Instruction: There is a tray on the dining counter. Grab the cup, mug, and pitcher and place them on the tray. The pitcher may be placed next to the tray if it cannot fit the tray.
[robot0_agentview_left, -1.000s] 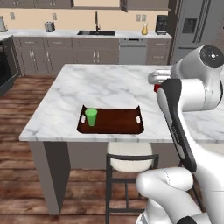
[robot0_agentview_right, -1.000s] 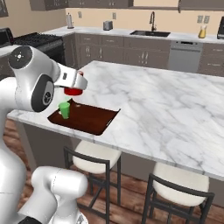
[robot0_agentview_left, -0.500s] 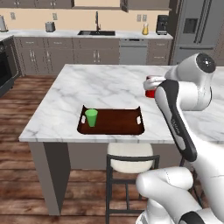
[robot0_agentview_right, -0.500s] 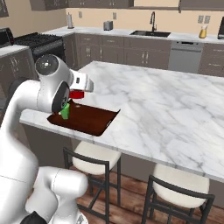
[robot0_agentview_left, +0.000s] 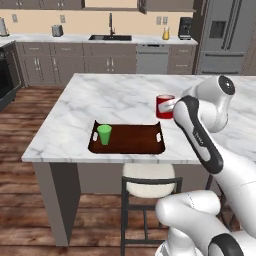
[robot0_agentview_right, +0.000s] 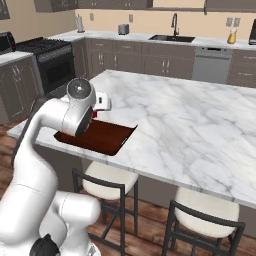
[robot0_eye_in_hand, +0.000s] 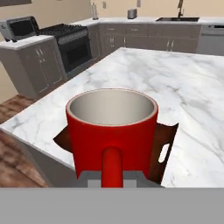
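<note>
Since a second ago your gripper (robot0_eye_in_hand: 112, 175), clamped on the mug (robot0_agentview_left: 165, 106) by its handle, has swung toward the tray (robot0_agentview_left: 131, 146), where the cup (robot0_agentview_left: 104, 134) already stands; mug and pitcher (robot0_agentview_left: 165, 33) remain.

Tray (robot0_agentview_right: 107, 141) at near-left edge of dining counter (robot0_agentview_right: 200, 130), partly behind arm; pitcher (robot0_agentview_right: 232, 36) far behind counter, by sink.

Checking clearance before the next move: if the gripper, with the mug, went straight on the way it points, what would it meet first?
Probably the tray, showing just beyond the held mug; depth is unclear.
</note>
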